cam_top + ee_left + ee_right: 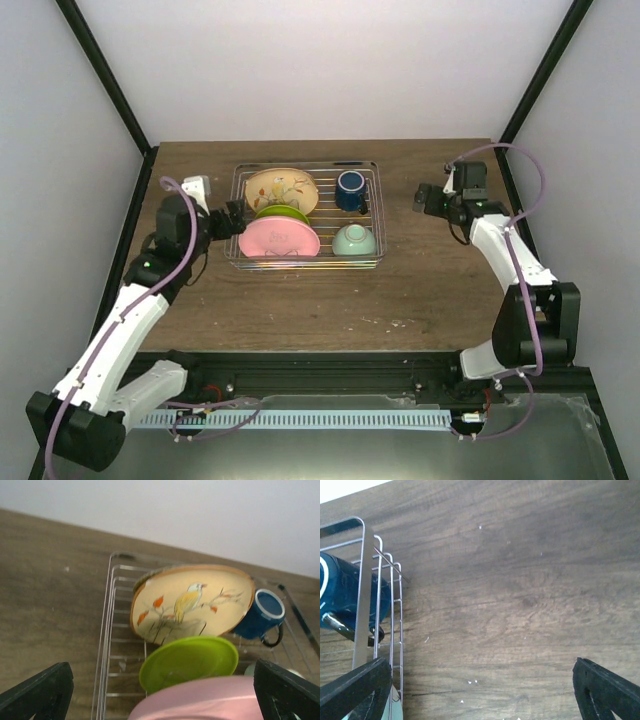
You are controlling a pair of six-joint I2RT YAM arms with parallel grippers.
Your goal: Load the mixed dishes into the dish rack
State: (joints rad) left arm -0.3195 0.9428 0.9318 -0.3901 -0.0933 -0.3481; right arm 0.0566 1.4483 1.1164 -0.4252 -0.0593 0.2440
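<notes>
All five dishes inside the rectangular silver wire dish rack (378, 215) in the middle of the dark wooden table (330, 300): cream floral plate (282, 188) with a painted bird at the far left, lime-green plate (282, 213) just in front of it, pink plate (278, 239) nearest the arms, all three leaning on edge in a row from far to near; dark blue handled mug (350, 190) at the far right, small mint-green bowl (354, 239) at the near right. Looks like a finished load; no dish seen outside the rack. At the rack's left short side, the left gripper (237, 217), jaws spread wide around nothing; touching the pink rim or just clear of it, impossible to tell from above. Well to the right of the rack, over bare wood, the right gripper (425, 197), likewise wide and empty. Long axis of the rack across the table, left to right: plates rightward of the left gripper and nearer that arm, mug and bowl leftward of the right gripper and nearer that one. Calls next, presumably, for backing off, leftward and up on the left side, to keep clear of the pink rim. From the left wrist: the bird painting, the plates' overlap, the pink rim low between the dark fingers (40, 692), detail lost overhead. From the right wrist: only the rack's right wall, the mug's side and handle, a bit of the mint bowl, and open wood between the fingers (607, 690); no plates.
</notes>
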